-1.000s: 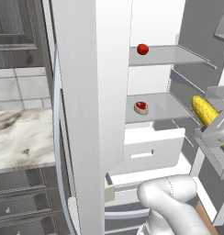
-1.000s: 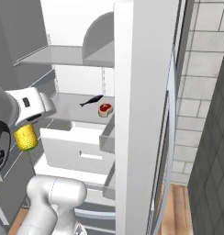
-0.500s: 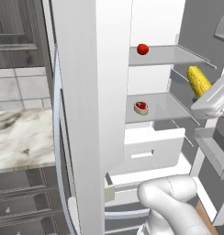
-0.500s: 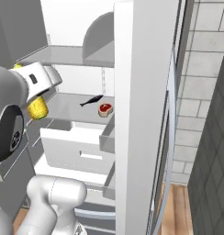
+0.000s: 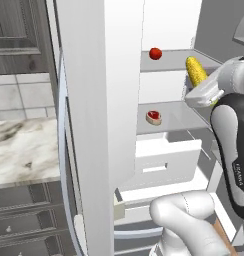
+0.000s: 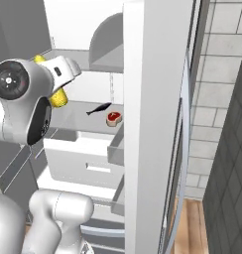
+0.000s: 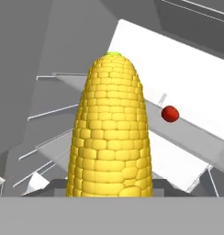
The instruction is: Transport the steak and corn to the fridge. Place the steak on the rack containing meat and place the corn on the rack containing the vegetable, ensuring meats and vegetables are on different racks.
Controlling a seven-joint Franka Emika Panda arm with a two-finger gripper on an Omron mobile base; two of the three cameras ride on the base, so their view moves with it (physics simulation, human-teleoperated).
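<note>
The jaws are clamped on the corn [image 5: 196,71], held up beside the fridge's [image 5: 101,100] upper shelf where the tomato [image 5: 155,53] sits. The steak [image 5: 154,117] lies one shelf below. If the cob's tip catches the shelf edge going in, it could twist loose or knock the tomato rolling.

Arm link lettering: small pale lettering runs along the dark panel of the robot arm [image 5: 237,170], too small to read.
Other text: none legible anywhere else.
</note>
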